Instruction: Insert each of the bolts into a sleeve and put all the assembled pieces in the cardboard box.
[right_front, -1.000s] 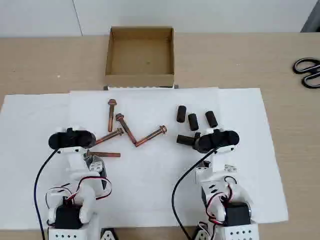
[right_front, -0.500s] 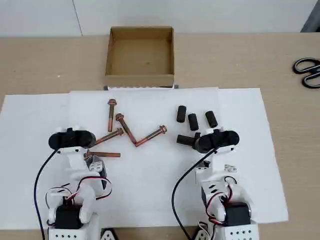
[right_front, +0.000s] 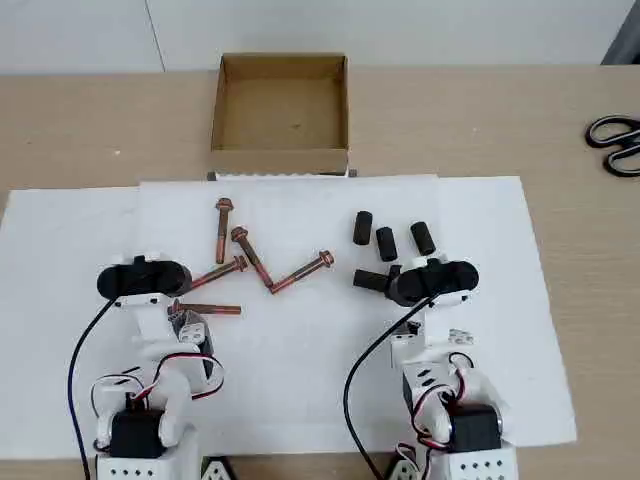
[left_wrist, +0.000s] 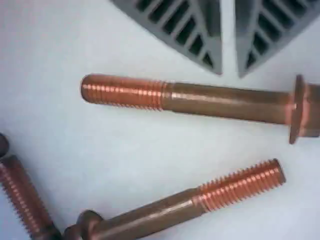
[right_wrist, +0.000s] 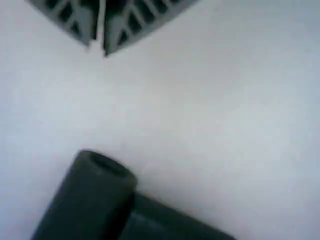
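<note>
Several copper bolts (right_front: 252, 257) lie scattered on the white paper, left of centre. Several black sleeves (right_front: 386, 243) lie to the right of them. The open cardboard box (right_front: 228, 110) stands beyond the paper and holds nothing. My left gripper (left_wrist: 229, 70) is shut, its tips just short of a bolt (left_wrist: 200, 100) lying across them, and another bolt (left_wrist: 190, 205) lies farther out. My right gripper (right_wrist: 97, 50) is shut above bare paper, a short way from a sleeve (right_wrist: 85, 200) that rests against a second sleeve (right_wrist: 170, 222). In the high view both arms (right_front: 145, 280) (right_front: 432, 280) sit folded at the near edge.
White paper (right_front: 300, 380) covers the near table, with free room between the two arms. A pair of scissors (right_front: 615, 145) lies at the far right on the wooden table (right_front: 100, 120).
</note>
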